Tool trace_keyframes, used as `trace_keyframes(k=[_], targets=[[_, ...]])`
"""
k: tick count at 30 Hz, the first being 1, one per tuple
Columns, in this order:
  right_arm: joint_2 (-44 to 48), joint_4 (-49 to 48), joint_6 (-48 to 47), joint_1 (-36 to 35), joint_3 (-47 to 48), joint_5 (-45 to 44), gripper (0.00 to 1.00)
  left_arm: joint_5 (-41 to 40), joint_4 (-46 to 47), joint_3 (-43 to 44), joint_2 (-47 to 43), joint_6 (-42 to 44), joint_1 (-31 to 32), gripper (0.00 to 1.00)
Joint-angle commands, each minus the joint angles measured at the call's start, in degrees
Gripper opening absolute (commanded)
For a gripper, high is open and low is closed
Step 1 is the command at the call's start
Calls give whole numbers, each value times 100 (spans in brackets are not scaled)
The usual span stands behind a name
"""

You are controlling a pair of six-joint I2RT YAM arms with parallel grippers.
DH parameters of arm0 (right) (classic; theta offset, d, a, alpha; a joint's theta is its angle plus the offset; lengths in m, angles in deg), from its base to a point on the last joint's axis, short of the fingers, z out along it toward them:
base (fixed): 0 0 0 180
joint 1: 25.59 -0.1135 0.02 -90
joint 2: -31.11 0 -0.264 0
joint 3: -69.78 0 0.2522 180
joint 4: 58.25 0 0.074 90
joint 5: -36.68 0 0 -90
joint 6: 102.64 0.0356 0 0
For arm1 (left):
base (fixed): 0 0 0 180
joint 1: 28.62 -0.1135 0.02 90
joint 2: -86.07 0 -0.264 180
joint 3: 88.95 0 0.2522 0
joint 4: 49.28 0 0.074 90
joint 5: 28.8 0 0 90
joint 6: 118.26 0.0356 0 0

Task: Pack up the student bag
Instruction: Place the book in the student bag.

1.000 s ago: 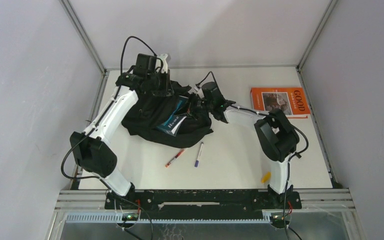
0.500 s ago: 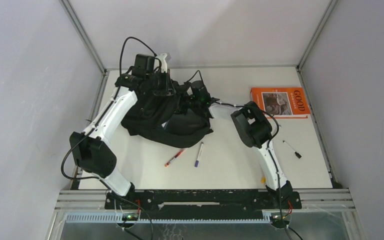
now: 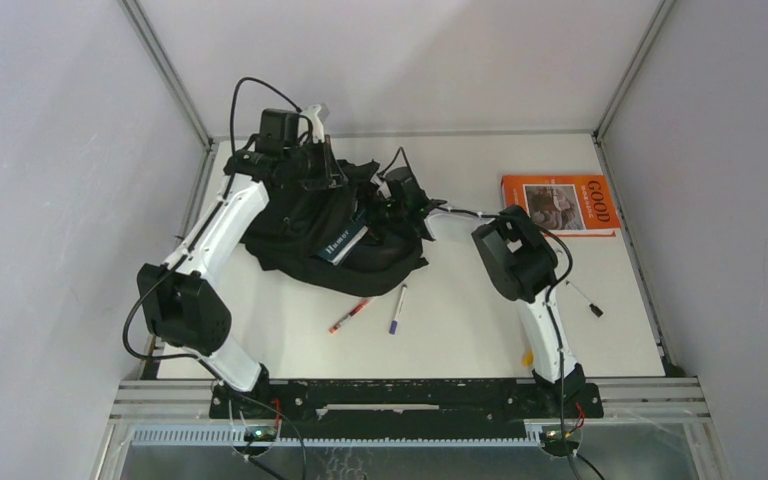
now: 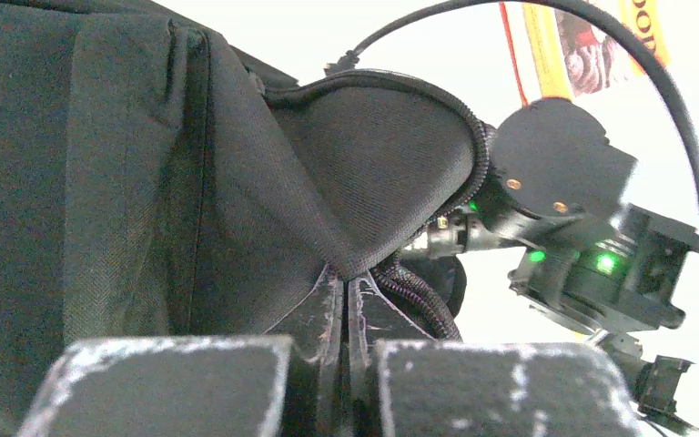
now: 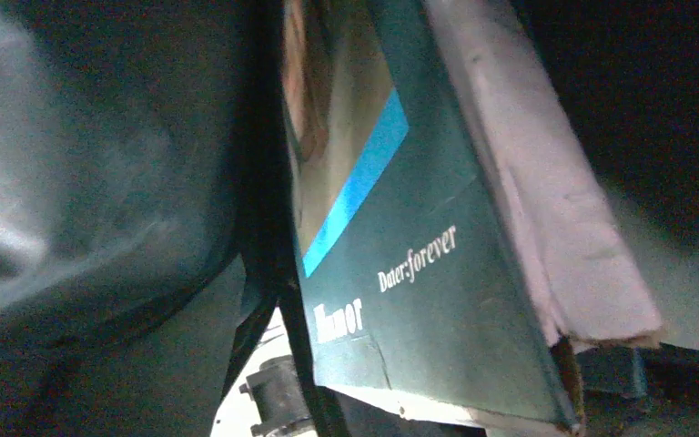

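1. Student bag (image 3: 295,225): lying slumped at the far left of the desk (image 3: 460,330), with its mouth turned toward the right arm (image 3: 505,255).
2. Pinching a fold of fabric at the bag's zip edge with the left fingers (image 4: 173,382), pressed together on the cloth. Judged to be lifting the rim so that the opening is gaping for loading.
3. Reaching into that opening with the right arm. Right fingers sitting hidden among the fabric, spread, not gripping.
4. Showing a dark teal book (image 5: 419,300) standing tilted in the mouth, partly inside and partly protruding. Judged to be going in on edge to slip past the held rim.
5. Waiting on the desk: an orange book (image 3: 558,203) well apart at the far right, two pens (image 3: 397,308) just beside the bag's near edge, and a black pen (image 3: 582,298) near the right arm.
6. Judging the packing as under way, with most items not yet inside.
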Motion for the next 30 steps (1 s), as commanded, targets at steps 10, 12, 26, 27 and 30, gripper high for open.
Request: trace_keyframes(k=[10,12,26,27,30], targets=[[1421,1464,-1044,21,-465,-1060,100,91,618,-227,-384,-391,-342,0],[1518,1390,-1116,26,-594,-1023,100,100,654,-253,-389,-401,-355,0],[755,621,-635,-436,33,-566,11,742,939,-431,-307,-706,-355,0],[685,706,-638,-441,141,-568,11,772,951,-454,-304,-724,-357,0],[697,827,-731,-427,150,-536,18,735,952,-490,-305,-709,-357,0]])
